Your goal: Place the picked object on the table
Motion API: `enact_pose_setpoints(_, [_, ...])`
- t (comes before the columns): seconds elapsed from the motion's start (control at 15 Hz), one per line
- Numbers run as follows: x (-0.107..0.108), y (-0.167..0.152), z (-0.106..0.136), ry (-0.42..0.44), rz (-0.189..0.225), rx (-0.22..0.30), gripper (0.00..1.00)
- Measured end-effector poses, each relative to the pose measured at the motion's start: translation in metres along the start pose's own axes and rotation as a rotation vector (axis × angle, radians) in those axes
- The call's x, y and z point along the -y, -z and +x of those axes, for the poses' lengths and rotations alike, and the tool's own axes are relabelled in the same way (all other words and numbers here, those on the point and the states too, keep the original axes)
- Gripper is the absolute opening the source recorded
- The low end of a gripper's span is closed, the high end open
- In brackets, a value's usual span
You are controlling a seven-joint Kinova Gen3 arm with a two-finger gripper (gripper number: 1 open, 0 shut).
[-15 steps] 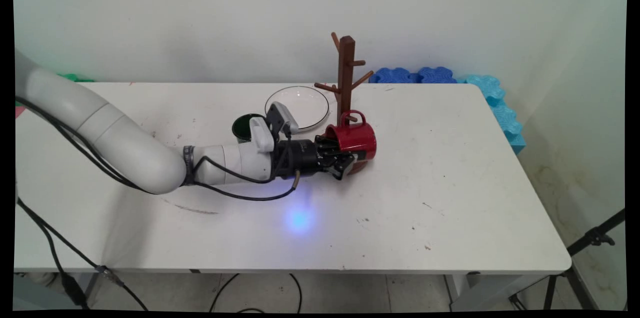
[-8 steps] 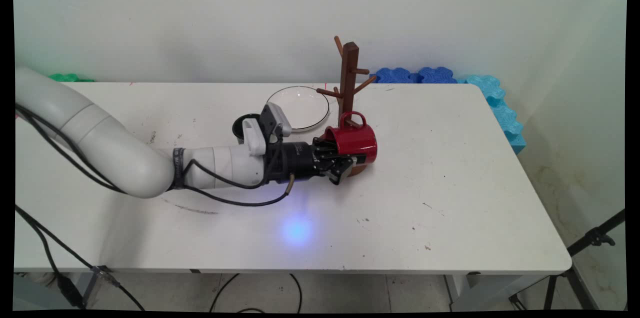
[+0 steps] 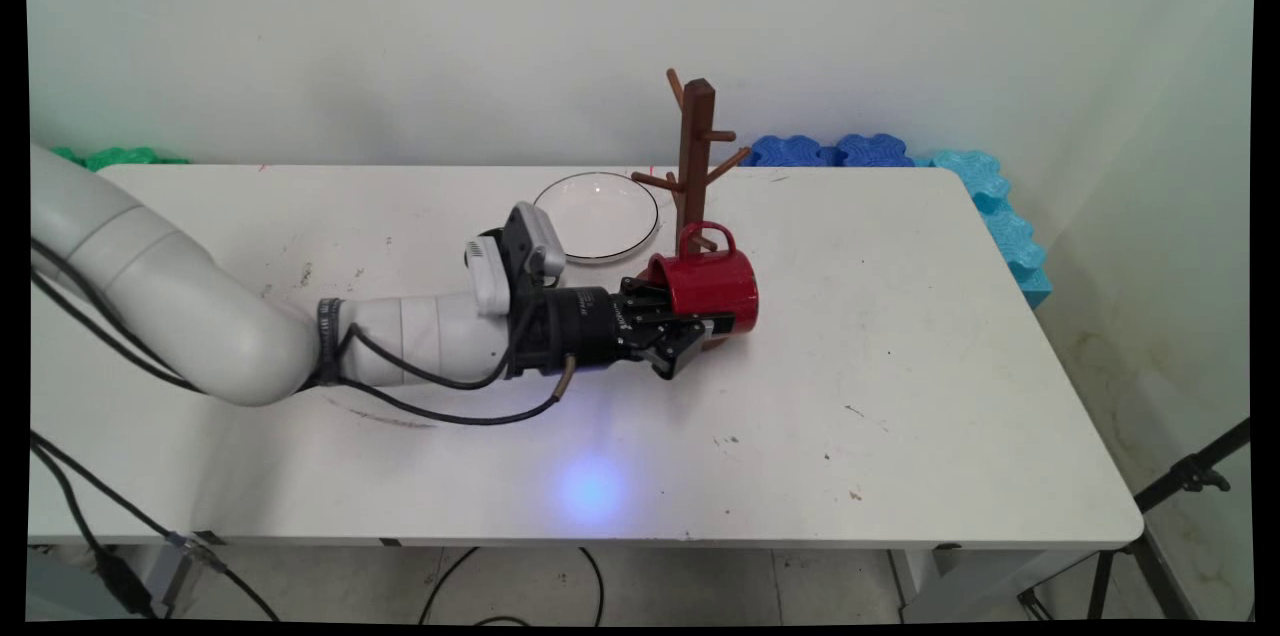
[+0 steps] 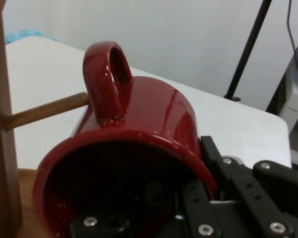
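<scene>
Glossy red ceramic mug (image 3: 708, 288) w/ loop handle is held on its side just above the white bench (image 3: 900, 396), mouth facing back along the arm, handle up; it sits right next to the dark brown wooden mug tree (image 3: 693, 151), w/ one lower peg (image 4: 44, 111) of the tree running just beside the handle, touching or not can't tell. Black two-finger tool (image 3: 688, 321) is closed on the mug's rim wall: one finger inside the mouth, the other outside on the lower wall, so nearly closed w/ only the wall thickness between. Handling, as a guess: mug looks stiff, fairly heavy for its size, glazed so prob. slippery, and would chip or crack if knocked on the tree or dropped. The rim pinch gives a thin hold; the handle loop or the whole body would be other places to take hold. Mug interior in hand view looks dark and empty apart from the finger. Further out: a white plate w/ dark rim stands behind-left of the tree, nothing seen on it. A dark green cup (image 3: 482, 244) is mostly hidden behind the wrist camera, contents can't be seen. Blue foam pieces (image 3: 900, 156) lie along the bench's far right edge.
</scene>
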Motion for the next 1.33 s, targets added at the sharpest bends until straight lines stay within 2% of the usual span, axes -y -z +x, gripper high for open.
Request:
enact_pose_setpoints(0.67, [-0.021, 0.031, 0.020, 0.013, -0.025, -0.005, 0.00])
enact_pose_setpoints(1.33, [-0.019, 0.070, 0.051, 0.012, -0.032, 0.032, 0.00])
